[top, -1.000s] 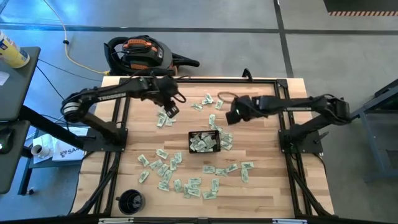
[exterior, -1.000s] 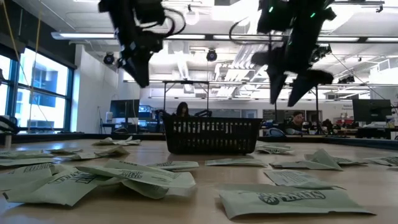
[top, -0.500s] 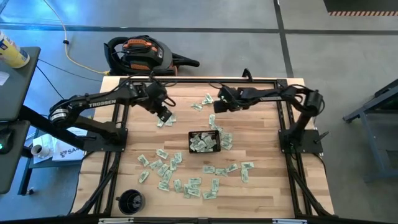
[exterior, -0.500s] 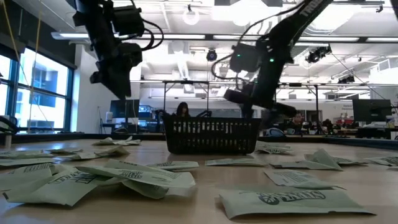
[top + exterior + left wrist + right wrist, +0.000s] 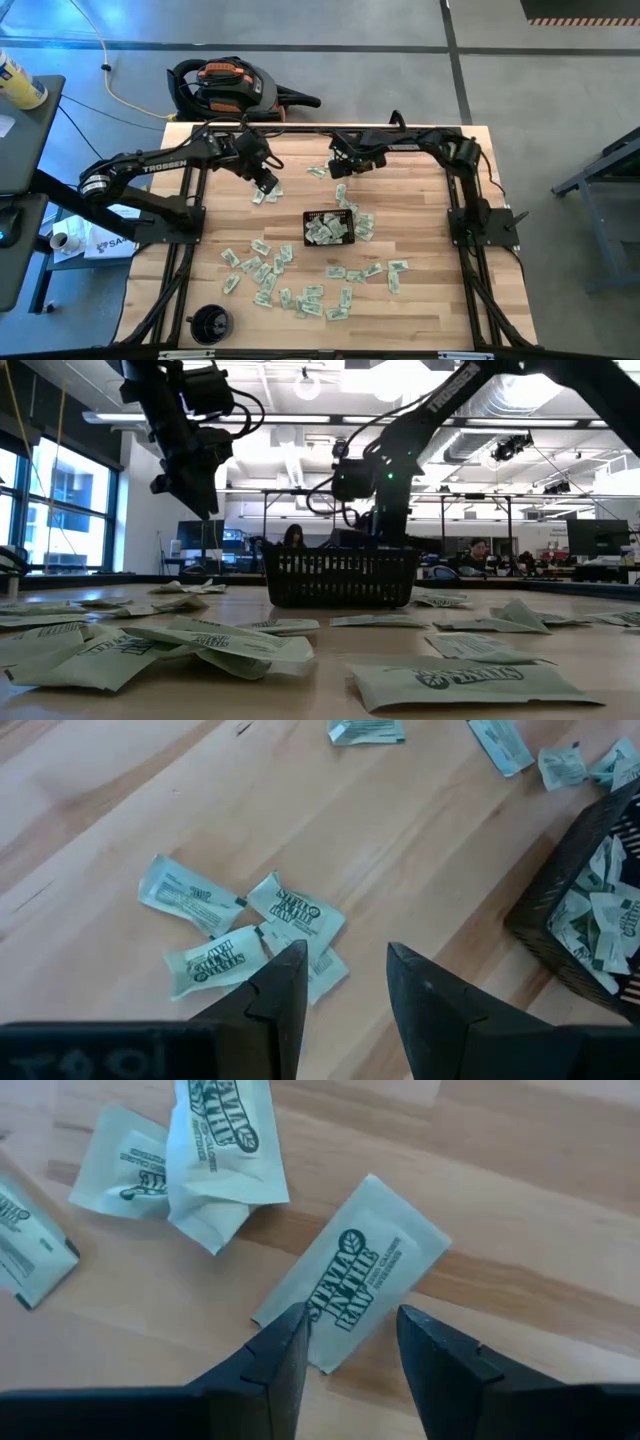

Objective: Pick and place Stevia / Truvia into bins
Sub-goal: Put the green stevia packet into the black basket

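Pale green-and-white Stevia sachets (image 5: 262,272) are lying scattered across the wooden bench (image 5: 420,320), most in a loose spread nearer the front, others in small clusters toward the back. One black mesh bin (image 5: 329,228) is sitting near the bench's middle, already holding several sachets; dozens are remaining outside it, too many to count exactly, so the task is looking early to midway by my judgement.

Left gripper (image 5: 340,985) is hovering over a cluster of about four sachets beside the bin, jaws parted and grasping nothing. Right gripper (image 5: 350,1345) is reaching low at the back of the bench, jaws parted astride one sachet (image 5: 352,1285) lying flat, not clenched on it. One round black cup-like object (image 5: 210,323) is standing at the front left corner.
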`<state>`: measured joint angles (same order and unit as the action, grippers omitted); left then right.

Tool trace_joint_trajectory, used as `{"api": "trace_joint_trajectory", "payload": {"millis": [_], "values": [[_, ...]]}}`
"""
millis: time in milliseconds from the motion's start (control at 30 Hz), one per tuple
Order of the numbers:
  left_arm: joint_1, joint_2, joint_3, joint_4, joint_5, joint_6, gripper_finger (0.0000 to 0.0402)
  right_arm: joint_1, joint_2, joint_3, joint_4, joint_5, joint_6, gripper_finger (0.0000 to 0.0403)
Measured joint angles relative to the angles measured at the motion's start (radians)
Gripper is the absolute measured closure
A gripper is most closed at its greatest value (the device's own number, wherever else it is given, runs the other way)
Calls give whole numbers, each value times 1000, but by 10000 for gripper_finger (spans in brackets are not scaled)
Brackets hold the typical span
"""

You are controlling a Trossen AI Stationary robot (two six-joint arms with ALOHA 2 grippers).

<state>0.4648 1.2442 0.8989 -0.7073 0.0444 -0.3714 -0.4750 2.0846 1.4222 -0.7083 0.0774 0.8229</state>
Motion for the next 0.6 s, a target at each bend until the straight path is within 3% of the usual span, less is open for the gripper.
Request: {"api": "trace_joint_trajectory", "payload": {"millis": [167, 433, 600], "values": [[0, 0, 0, -1, 0, 0, 229, -11, 19, 14, 5, -51, -29, 265], [0, 0, 0, 0, -10, 7, 229, -13, 14, 13, 8, -92, -110, 393], [0, 0, 0, 3, -10, 9, 229, 38, -34, 4, -19, -92, -133, 390]]}}
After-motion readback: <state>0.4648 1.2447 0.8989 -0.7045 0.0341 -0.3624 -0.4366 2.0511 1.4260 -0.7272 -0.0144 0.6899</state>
